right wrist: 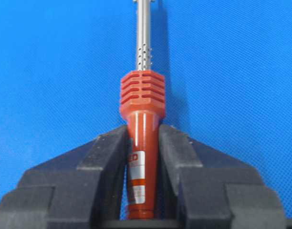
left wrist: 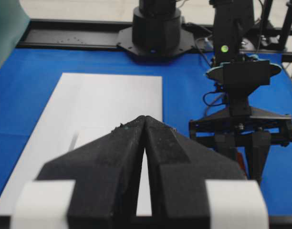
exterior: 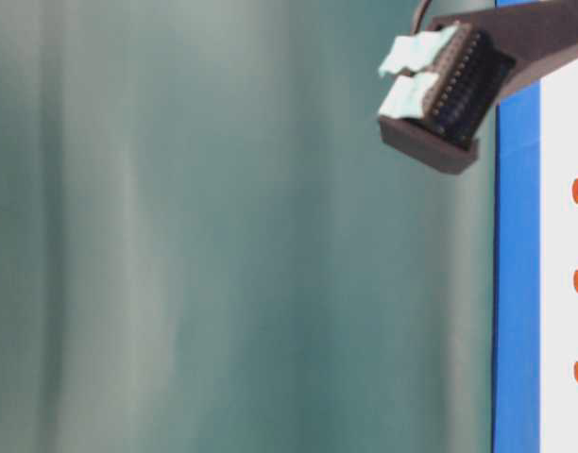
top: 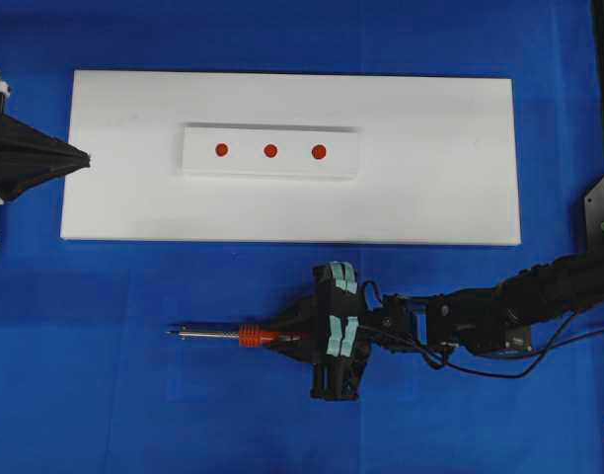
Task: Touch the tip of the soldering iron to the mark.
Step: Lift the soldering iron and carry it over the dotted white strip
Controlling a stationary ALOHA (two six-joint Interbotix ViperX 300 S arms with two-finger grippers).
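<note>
My right gripper (right wrist: 142, 157) is clamped on the soldering iron (top: 245, 335) by its red handle. Iron lies level on the blue mat (top: 105, 395), tip (top: 170, 333) pointing left, below the white board (top: 430, 197). My left gripper (left wrist: 144, 125) has its fingers pressed together, holding nothing.

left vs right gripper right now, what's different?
The left gripper has its jaws pressed together on nothing; the right gripper is shut on the soldering iron, clamping its red handle.
The left gripper sits at the left edge of the white board; the right gripper is over the blue mat, below the board.
Shared: both have black fingers with pale tape.
</note>
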